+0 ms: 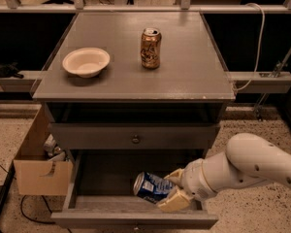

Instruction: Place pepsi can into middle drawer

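Observation:
The blue pepsi can [149, 186] lies tilted on its side, silver end to the left, held between the tan fingers [173, 201] of my gripper [175, 188]. The gripper is shut on it, low inside the pulled-out middle drawer [94, 171], over the right half of its dark floor near the front wall. I cannot tell whether the can touches the floor. My white arm [242, 166] reaches in from the right.
A gold-brown can [150, 48] and a white bowl [86, 61] stand on the cabinet top [194, 67]. A shut drawer front with a round knob [135, 139] sits above the open drawer. A cardboard box [39, 164] stands at the cabinet's left.

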You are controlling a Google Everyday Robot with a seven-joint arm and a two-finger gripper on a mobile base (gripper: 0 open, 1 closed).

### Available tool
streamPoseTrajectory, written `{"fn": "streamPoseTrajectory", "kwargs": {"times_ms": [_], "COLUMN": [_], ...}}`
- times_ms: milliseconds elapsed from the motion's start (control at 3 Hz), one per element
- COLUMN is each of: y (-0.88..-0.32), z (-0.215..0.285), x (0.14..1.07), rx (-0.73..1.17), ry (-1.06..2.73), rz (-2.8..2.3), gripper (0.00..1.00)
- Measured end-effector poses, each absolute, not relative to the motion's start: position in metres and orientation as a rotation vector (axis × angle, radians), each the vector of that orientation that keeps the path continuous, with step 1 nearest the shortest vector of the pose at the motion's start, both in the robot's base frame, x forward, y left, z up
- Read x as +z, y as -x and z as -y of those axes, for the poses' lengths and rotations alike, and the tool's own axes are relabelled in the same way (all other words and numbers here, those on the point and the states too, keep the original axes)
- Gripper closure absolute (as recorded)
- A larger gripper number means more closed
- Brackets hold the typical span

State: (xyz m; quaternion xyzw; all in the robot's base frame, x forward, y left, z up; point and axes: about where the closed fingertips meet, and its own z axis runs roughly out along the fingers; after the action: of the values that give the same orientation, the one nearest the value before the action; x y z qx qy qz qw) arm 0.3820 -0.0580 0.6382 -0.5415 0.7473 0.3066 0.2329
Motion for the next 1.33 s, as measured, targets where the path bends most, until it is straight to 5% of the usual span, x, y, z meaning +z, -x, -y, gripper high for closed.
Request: {"fn": "streamPoseTrajectory", "kwargs": {"times_ms": [1333], "y": [-0.459], "z": [0.056], "x": [0.557], "rx": [0.61], "ry": [1.373], "rz": [-2.062], "gripper": [1.0]}}
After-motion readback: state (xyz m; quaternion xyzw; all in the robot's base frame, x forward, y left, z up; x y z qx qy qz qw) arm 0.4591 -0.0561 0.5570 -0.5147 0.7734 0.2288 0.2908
